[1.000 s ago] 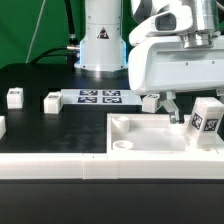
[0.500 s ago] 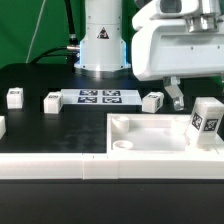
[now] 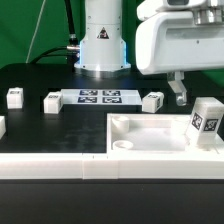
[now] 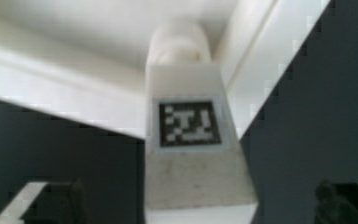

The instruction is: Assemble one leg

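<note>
Triangle warning sticker (image 3: 103,33) on arm base, symbol too small to read. The leg (image 3: 207,118): white oblong block w/ b&w square tags, standing on the panel (image 3: 140,140) at its end on the exterior view's right. 3 other blocks behind the panel: nearest block (image 3: 152,101), middle block (image 3: 51,101), far block (image 3: 15,97). Gripper (image 3: 178,98) over the panel's back rim, fingers (image 4: 43,200) spread wide above and behind a tagged leg (image 4: 190,120).

No words or numbers legible; only coded tags and one sign
Black-and-white square tags: a row on the marker board (image 3: 100,97); two on the upright leg (image 3: 207,121); one on the leg (image 4: 190,130) in the wrist view; a dark triangular sign on the robot base (image 3: 103,52), its symbol too small to tell
</note>
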You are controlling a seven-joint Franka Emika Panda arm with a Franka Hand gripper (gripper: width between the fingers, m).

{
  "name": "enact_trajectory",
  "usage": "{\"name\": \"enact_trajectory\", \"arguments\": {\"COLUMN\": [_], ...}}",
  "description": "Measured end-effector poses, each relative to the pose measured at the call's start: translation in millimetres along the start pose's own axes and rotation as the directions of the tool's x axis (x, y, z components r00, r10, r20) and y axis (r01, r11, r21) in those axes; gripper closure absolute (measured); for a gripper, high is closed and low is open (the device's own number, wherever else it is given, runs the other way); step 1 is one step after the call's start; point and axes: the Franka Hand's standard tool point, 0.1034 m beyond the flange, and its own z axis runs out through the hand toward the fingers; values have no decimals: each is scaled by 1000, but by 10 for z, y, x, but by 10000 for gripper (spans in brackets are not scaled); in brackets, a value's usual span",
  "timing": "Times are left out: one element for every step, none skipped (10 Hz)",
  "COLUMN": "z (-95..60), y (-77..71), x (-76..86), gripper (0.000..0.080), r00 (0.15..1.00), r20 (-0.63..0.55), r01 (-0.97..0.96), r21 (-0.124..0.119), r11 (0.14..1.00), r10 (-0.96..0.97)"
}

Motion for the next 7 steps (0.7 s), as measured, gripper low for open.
{"name": "enact_trajectory", "arguments": {"z": [-3,5,11,21,62,113,114], "y": [49,65,67,51,28,42,39], "x": [88,85,56,20,45,128,100], "gripper": [151,151,151,151,151,151,151], "r00": [998,987,971,940,917,937,937], "r20": [66,159,240,340,399,349,349], "r01": [-4,-8,-12,-18,-25,-23,-23], "r21": [10,26,42,62,74,67,66], "r11": [1000,1000,999,998,997,997,998], "r10": [3,3,2,-4,-7,-2,-2]}}
